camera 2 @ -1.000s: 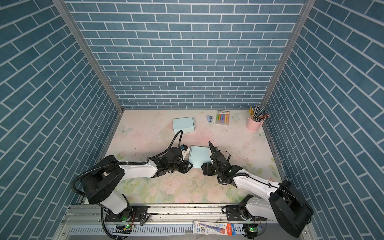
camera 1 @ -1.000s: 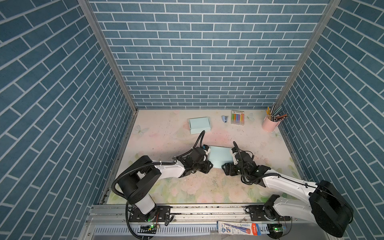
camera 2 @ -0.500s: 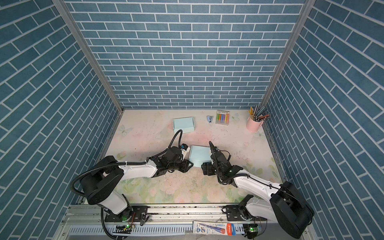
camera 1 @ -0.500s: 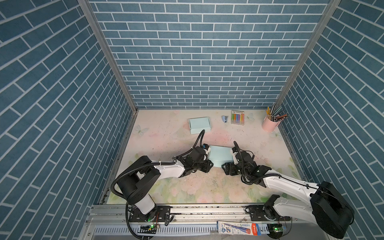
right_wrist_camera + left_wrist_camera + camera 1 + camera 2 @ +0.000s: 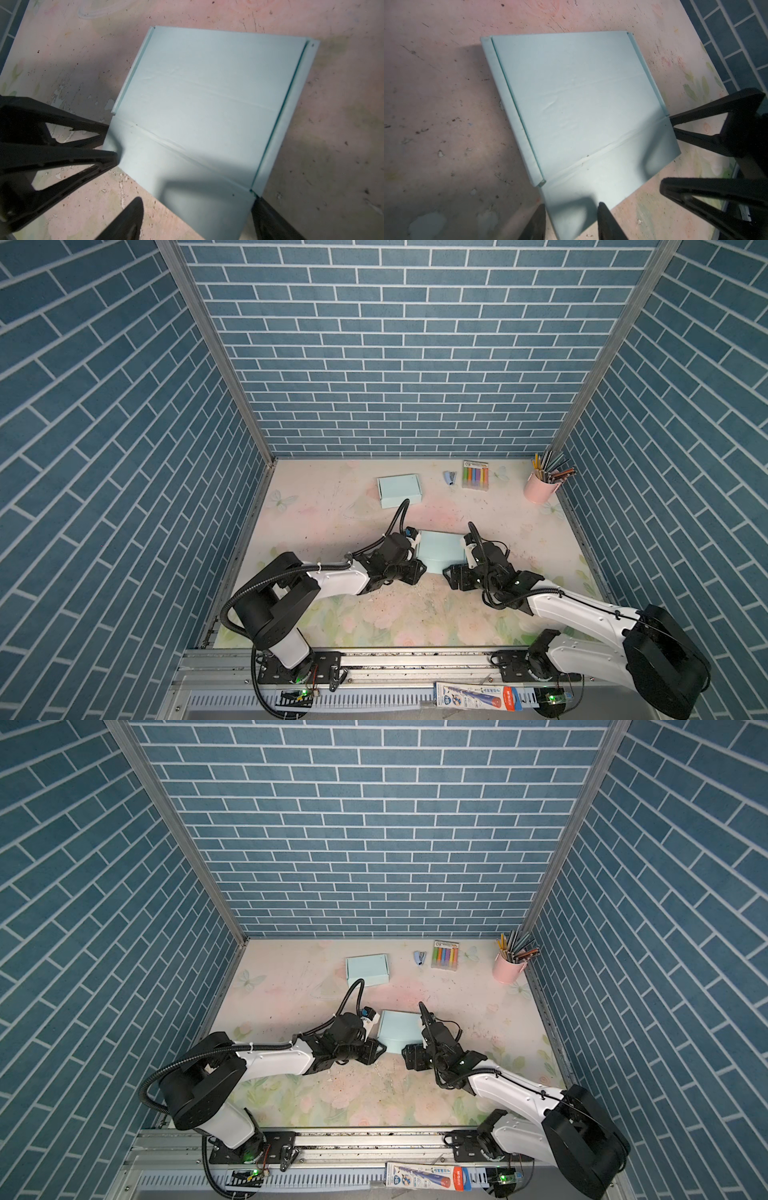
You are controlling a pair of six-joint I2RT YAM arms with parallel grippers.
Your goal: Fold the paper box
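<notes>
The paper box (image 5: 439, 547) (image 5: 398, 1028) is a mostly folded light-blue box, lid down, at the table's middle. It has narrow folded strips along both sides and a creased flap (image 5: 602, 176) (image 5: 187, 180) on its near edge. My left gripper (image 5: 419, 570) (image 5: 380, 1050) (image 5: 571, 207) is open. Its fingers straddle the flap's left near corner, and they show in the right wrist view as the left gripper (image 5: 112, 142) touching the flap's side edge. My right gripper (image 5: 451, 574) (image 5: 408, 1052) (image 5: 197, 202) (image 5: 666, 153) is open wide around the right near corner. Neither grips the paper.
A second folded blue box (image 5: 398, 490) lies at the back. A small stapler (image 5: 449, 477), a marker pack (image 5: 475, 475) and a pink pencil cup (image 5: 540, 492) stand along the back right. Blue brick walls close in three sides.
</notes>
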